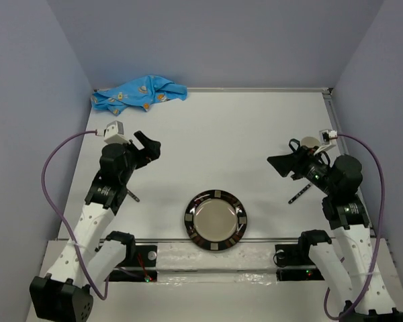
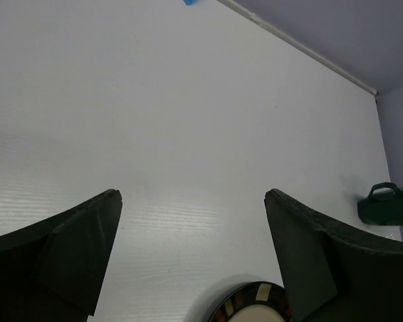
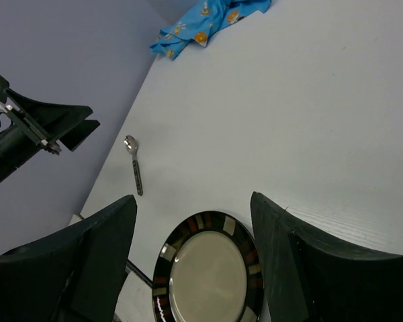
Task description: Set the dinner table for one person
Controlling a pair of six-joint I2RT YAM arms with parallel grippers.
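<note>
Two empty pincers, both wide open: left pincer [image 1: 150, 145] should straddle the spoon [image 3: 135, 169] handle crosswise (it lies flat on the worktop [image 1: 221, 127]); right pincer [image 1: 277, 163] hovers.

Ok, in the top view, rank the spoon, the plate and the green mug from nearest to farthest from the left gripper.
From the left gripper:
1. Spoon, left side, just toward the near edge.
2. Plate, centre, by the near edge.
3. Green mug, far right, behind the right gripper.
</note>
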